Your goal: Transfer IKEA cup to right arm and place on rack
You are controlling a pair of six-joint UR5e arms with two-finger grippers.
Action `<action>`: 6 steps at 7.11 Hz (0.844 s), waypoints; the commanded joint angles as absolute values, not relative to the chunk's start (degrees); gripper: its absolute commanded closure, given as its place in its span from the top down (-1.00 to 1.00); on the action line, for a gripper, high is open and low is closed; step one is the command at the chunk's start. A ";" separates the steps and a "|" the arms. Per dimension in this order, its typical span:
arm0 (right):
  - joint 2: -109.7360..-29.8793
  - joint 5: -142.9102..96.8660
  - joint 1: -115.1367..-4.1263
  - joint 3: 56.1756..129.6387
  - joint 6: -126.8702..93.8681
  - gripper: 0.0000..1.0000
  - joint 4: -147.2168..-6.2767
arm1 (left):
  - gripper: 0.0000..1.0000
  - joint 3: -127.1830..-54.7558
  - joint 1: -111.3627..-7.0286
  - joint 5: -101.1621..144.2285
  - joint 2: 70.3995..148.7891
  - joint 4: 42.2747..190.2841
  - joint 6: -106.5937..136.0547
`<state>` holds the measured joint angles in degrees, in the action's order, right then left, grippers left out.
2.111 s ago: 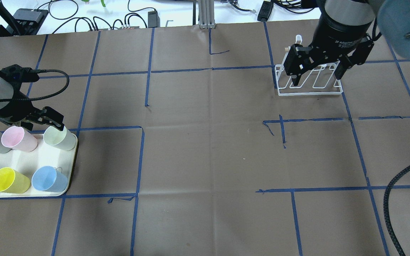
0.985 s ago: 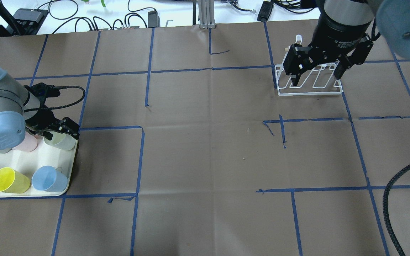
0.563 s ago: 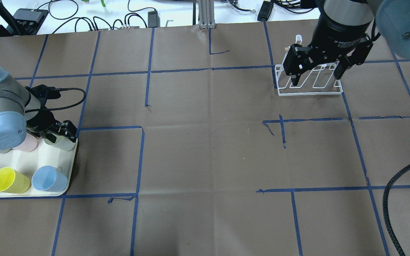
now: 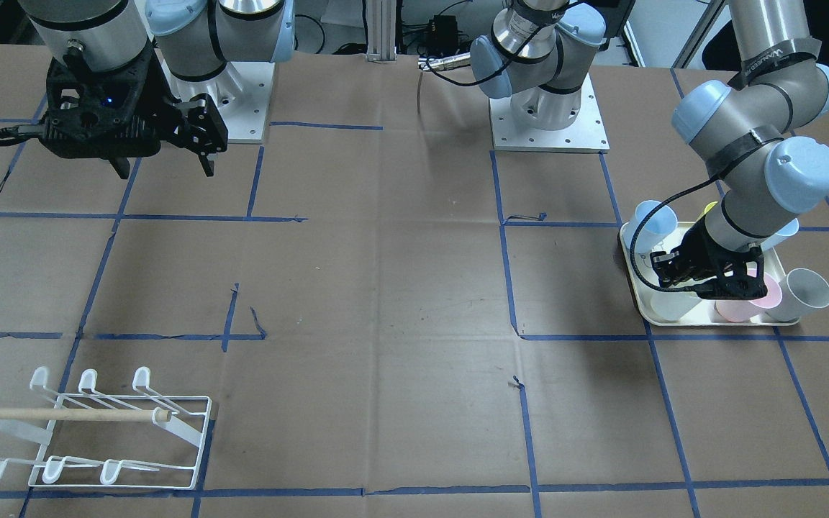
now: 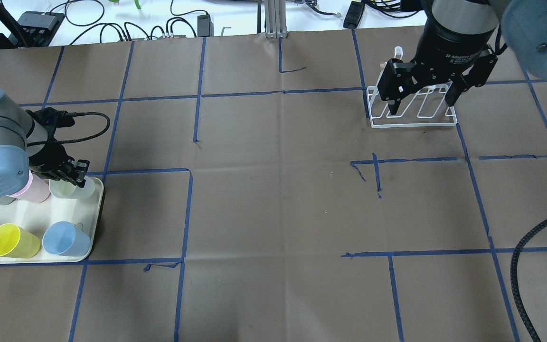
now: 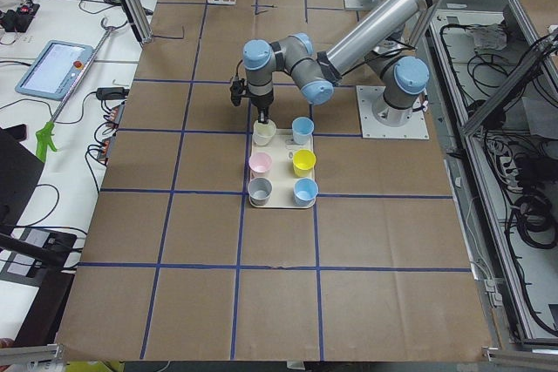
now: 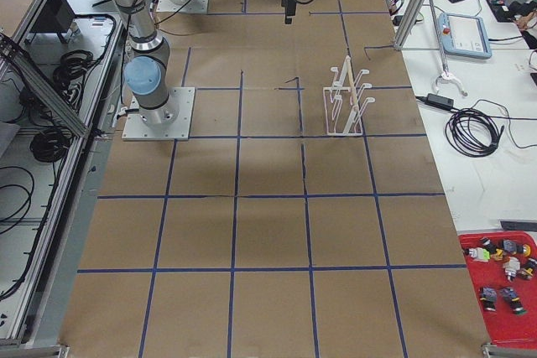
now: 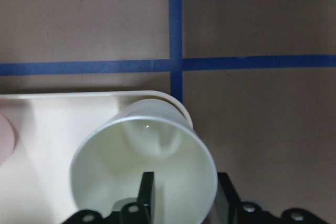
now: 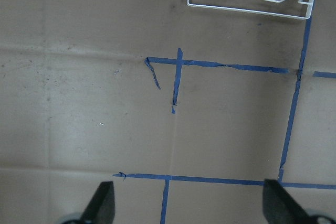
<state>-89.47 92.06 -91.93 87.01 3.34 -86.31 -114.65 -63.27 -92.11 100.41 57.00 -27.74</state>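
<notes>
Papered table (image 5: 273,213): left jaws nearly shut on pale cup (image 8: 105,166) rim, pink cup (image 5: 38,192) crowding; right jaws spread.

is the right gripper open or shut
Open: the right gripper has its fingers wide apart in its wrist view, nothing between them.

Bright and even from above, with soft, faint shadows on the worktop (image 4: 386,288). Crisp in the fixed views; softer in the left wrist view, with a tiny glint inside the pale cup (image 8: 142,150).
</notes>
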 commanded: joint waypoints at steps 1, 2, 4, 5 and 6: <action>-89.47 92.11 -91.93 87.01 3.34 0.99 -86.31 | -1.00 -113.56 -63.37 -92.02 97.23 58.96 -27.86; -89.30 92.11 -91.93 87.01 3.34 0.99 -86.40 | -1.00 -110.51 -63.54 -91.93 95.47 64.02 -27.86; -89.21 90.72 -92.02 87.62 -3.45 0.99 -91.28 | -1.00 -95.88 -64.42 -91.41 95.36 82.25 -27.60; -87.90 85.57 -92.02 89.72 -11.52 0.99 -95.23 | -1.00 -88.75 -65.47 -91.32 96.06 90.97 -27.25; -87.89 79.69 -92.02 92.26 -19.87 0.99 -101.02 | -1.00 -83.98 -67.48 -90.88 96.24 95.32 -27.07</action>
